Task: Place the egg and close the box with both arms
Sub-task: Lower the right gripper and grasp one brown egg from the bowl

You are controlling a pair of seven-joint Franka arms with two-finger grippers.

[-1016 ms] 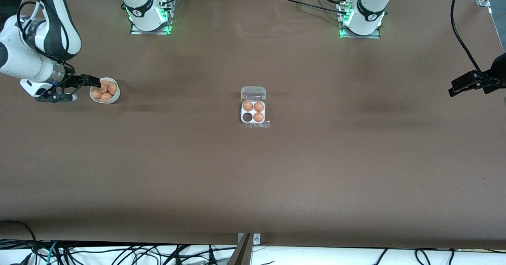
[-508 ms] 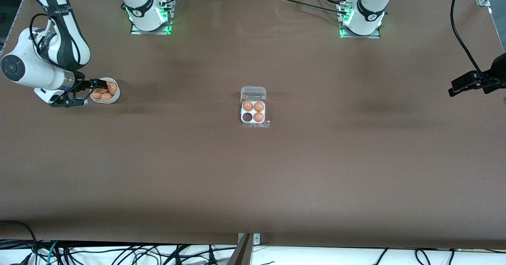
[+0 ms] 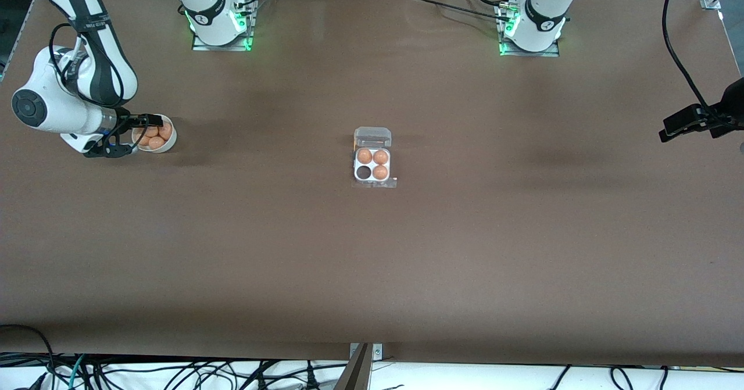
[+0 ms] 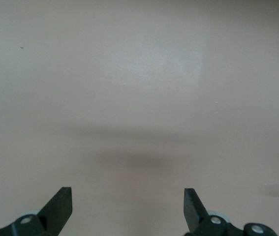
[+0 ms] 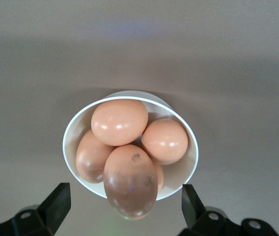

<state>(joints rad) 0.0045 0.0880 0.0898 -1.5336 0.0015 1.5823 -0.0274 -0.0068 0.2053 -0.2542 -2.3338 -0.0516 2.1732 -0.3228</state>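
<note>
1. Presently right pincer hangs over the bowl of eggs at the right arm's end of the bench, jaws spread wide, holding nothing.
2. Box sits mid-bench, lid open and lying flat on the side toward the robots' bases; three cells hold eggs, and the cell nearer the camera toward the right arm's end is vacant.
3. Left pincer waits over bare bench at the left arm's end, jaws wide apart, empty.

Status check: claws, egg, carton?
Right claw open over round white bowl of orange-brown eggs, none gripped. Left claw open, waiting over bare table. Clear-plastic four-cell carton: lid open, one cell empty. Nothing blocking.
</note>
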